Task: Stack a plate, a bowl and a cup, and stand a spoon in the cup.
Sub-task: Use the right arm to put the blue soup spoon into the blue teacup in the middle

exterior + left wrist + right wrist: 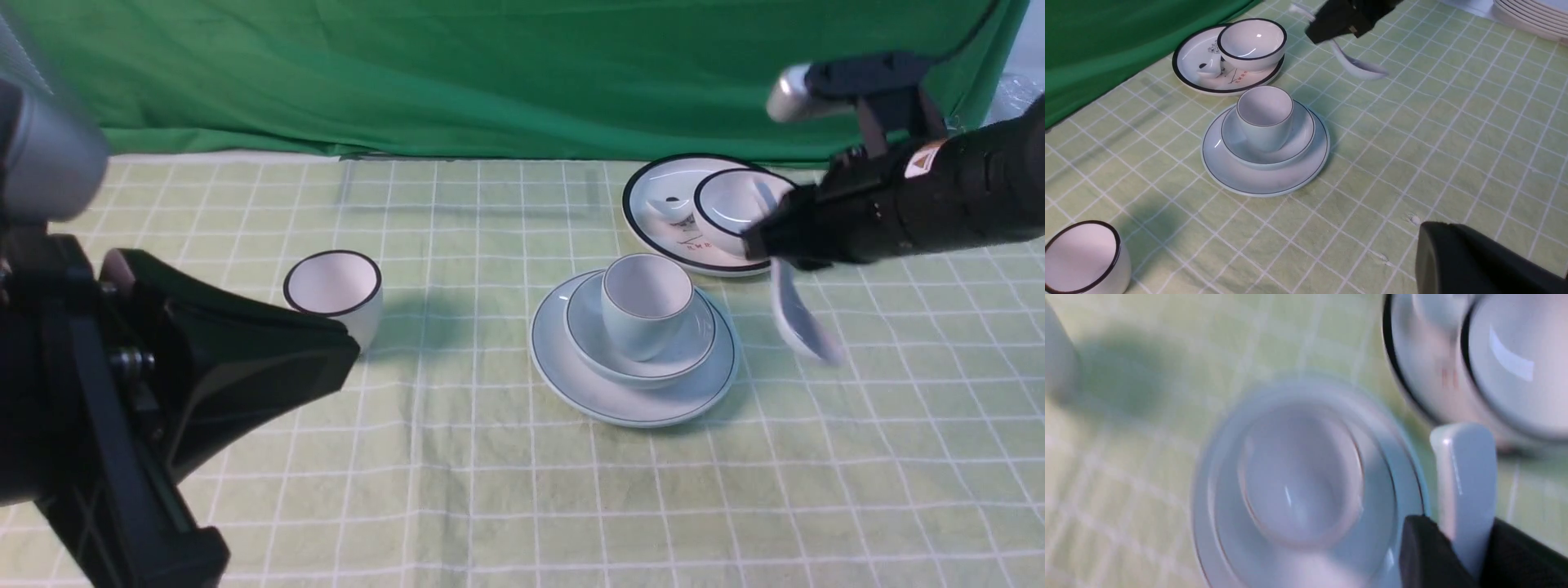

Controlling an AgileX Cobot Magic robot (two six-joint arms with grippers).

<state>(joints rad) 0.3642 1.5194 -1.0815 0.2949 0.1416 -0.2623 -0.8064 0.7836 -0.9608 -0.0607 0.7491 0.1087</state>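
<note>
The right gripper (766,242) is clamped on the spoon (796,314), pinching the short thick handle between its black fingers (1423,555), with the deep scoop hanging below it and blurred in the front view. The scoop appears to be off the table (490,490), though the blur leaves this unsure.

Down from this gripper and toward the robot's left lies the stack: the plate (584,392) flat on the checked cloth, the bowl (584,322) sitting in its centre, and the cup (645,306) standing upright inside the bowl, its mouth open. The spoon hangs just beside the stack, apart from it and not in the cup. In the right wrist view the cup's mouth (1300,477) lies below the gripper, a little off to the side of the handle (1461,469).

Just beyond the right gripper sit a white plate with a black rim (657,208) and a black-rimmed white bowl (735,200) resting on it.

The left gripper (326,351) hangs well apart from the stack on the robot's left; its jaws are closed. A black-rimmed white cup (335,290) stands on the table near its tip
</note>
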